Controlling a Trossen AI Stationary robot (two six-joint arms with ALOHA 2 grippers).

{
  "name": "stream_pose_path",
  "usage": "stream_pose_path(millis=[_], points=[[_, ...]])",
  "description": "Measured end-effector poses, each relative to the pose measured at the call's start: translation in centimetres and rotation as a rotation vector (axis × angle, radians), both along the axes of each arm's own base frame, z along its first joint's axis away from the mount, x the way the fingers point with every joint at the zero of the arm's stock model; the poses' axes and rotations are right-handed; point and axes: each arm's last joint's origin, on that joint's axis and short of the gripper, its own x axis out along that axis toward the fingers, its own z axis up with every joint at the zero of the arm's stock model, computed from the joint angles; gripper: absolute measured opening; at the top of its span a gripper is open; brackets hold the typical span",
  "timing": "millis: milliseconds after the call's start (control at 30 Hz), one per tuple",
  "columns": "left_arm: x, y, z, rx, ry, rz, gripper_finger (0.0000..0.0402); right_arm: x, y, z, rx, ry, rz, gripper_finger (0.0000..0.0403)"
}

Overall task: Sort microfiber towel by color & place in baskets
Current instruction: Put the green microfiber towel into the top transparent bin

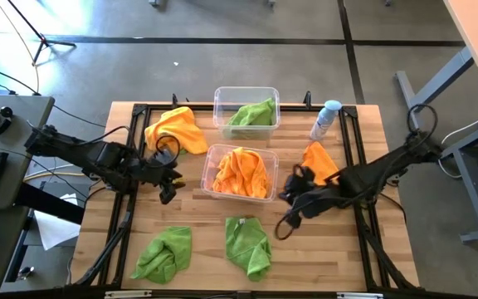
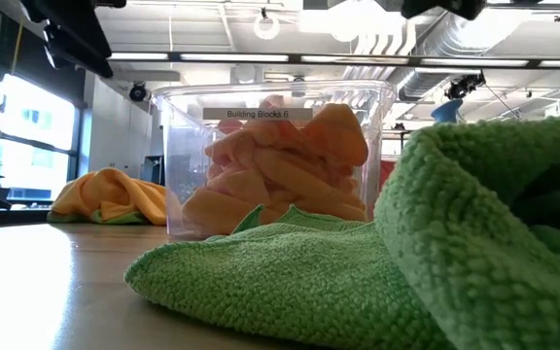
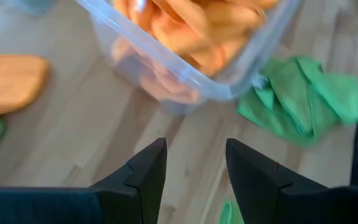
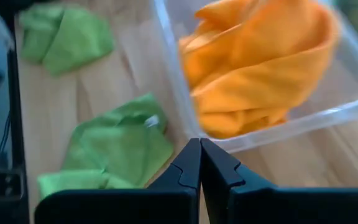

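Two clear baskets stand mid-table. The far basket [image 1: 246, 106] holds a green towel [image 1: 254, 113]. The near basket [image 1: 239, 171] holds orange towels [image 4: 260, 74]. Loose on the wood lie an orange towel [image 1: 175, 129] at the far left, another orange towel [image 1: 320, 159] at the right, and two green towels [image 1: 164, 253] [image 1: 249, 245] near the front edge. My left gripper [image 3: 195, 167] hovers open, left of the near basket, with nothing between its fingers. My right gripper [image 4: 199, 163] hovers shut and empty, right of that basket, above the bare wood.
A pale spray bottle [image 1: 325, 119] stands at the far right, beside the far basket. A black frame [image 1: 351, 141] runs around the tabletop. Bare wood shows between the near basket and the front green towels [image 2: 377, 262].
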Motion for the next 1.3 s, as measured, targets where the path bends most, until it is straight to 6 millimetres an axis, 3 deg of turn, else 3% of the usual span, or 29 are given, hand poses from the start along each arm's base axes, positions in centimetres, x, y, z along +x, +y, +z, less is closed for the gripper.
stream_pose_path(millis=[233,467,700,1033,1300], points=[[0.1,-0.4,-0.1,-0.036,0.018,-0.062,0.0154,4.0,3.4,-0.1,0.011,0.23,0.131,0.0],[0.2,-0.5,-0.2,-0.039,0.027,-0.058,0.0154,6.5,7.0,-1.1,-0.059,0.392,0.178,0.0005],[0.3,-0.5,-0.4,-0.093,0.023,0.037,0.0154,7.9,11.0,-2.3,-0.062,0.375,0.224,0.0073],[0.7,-0.6,-0.6,-0.102,0.04,0.058,0.0154,9.0,14.8,-8.8,-0.092,0.396,0.197,0.0223],[0.9,-0.7,-0.9,-0.104,0.053,0.064,0.0154,12.3,14.9,-14.3,-0.102,0.378,0.169,0.029]])
